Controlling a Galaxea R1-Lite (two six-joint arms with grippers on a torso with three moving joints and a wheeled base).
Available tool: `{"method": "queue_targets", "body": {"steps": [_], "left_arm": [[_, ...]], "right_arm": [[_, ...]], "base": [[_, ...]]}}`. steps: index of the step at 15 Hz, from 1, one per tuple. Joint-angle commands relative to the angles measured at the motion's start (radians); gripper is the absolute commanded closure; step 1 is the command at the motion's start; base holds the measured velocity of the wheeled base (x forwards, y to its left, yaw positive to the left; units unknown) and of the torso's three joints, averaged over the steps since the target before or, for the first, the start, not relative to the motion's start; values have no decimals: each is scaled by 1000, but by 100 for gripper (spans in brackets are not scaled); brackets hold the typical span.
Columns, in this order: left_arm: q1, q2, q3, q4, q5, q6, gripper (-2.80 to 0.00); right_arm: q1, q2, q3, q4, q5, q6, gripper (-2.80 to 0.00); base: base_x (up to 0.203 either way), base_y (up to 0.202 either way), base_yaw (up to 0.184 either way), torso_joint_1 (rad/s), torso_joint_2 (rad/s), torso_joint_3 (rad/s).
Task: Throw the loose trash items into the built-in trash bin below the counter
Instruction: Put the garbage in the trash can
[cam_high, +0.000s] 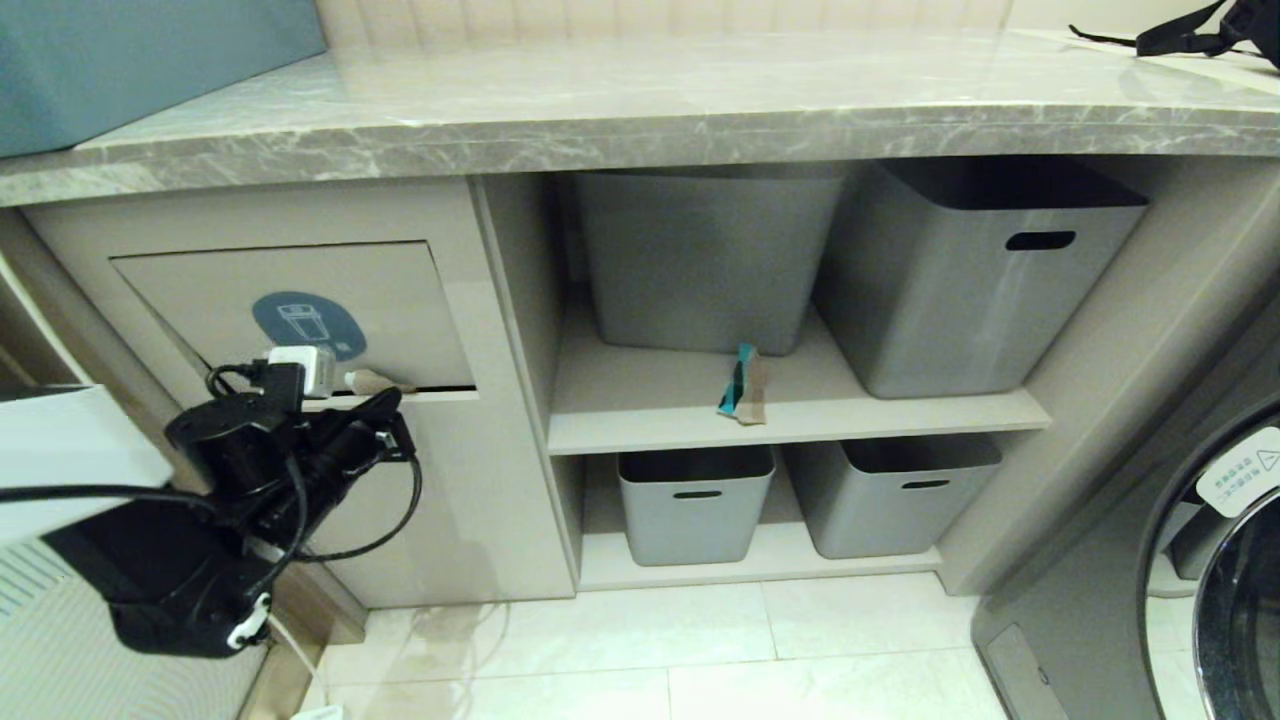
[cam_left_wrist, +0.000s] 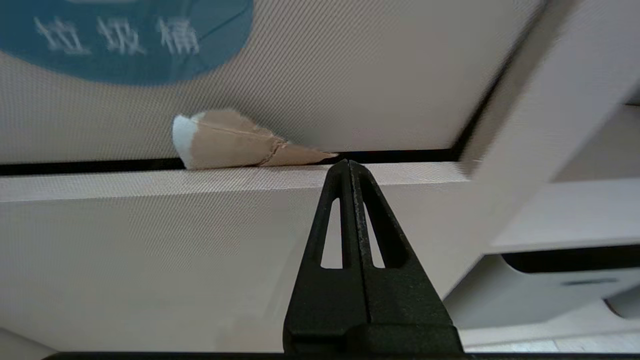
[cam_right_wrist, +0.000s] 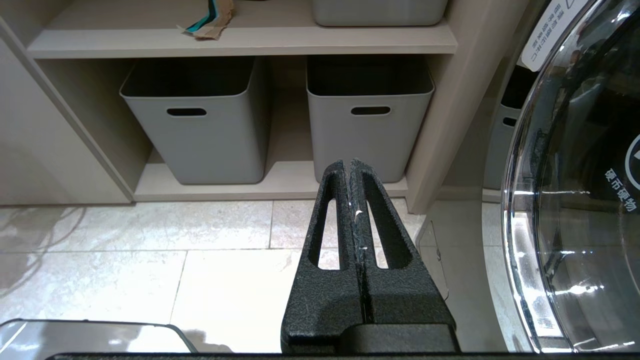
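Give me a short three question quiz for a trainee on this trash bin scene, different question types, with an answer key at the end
1. True or false: the brown scrap has dropped fully inside the built-in trash bin.
2. Multiple choice: the teal-and-black printed scrap lies on A) the floor, B) the upper shelf in front of the grey tubs, C) the counter.
3. Fill in: the left gripper is shut and holds ____.

Key
1. False: it sticks out of the slot along the flap's lower edge.
2. B
3. Nothing; its tip sits at the slot beside the scrap. The right gripper is also shut and empty, over the floor.
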Motion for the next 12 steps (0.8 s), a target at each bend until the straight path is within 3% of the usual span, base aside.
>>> {"method": "queue_targets", "body": {"steps": [1, 7, 10, 12], "left_arm": [[-2, 44, -26, -8, 7, -9, 0], [-2, 83, -167, -3, 52, -46, 0], [3, 82, -164, -2, 170, -47, 0], [2, 79, -147, -2, 192, -52, 0]], "right_arm": [[1, -1, 0, 0, 0, 0, 0], [1, -1, 0, 0, 0, 0, 0], [1, -1, 0, 0, 0, 0, 0], [1, -1, 0, 0, 0, 0, 0]], "base": [[0, 0, 0, 0, 0, 0], [0, 0, 0, 0, 0, 0], [0, 0, 0, 0, 0, 0], [0, 0, 0, 0, 0, 0]]}}
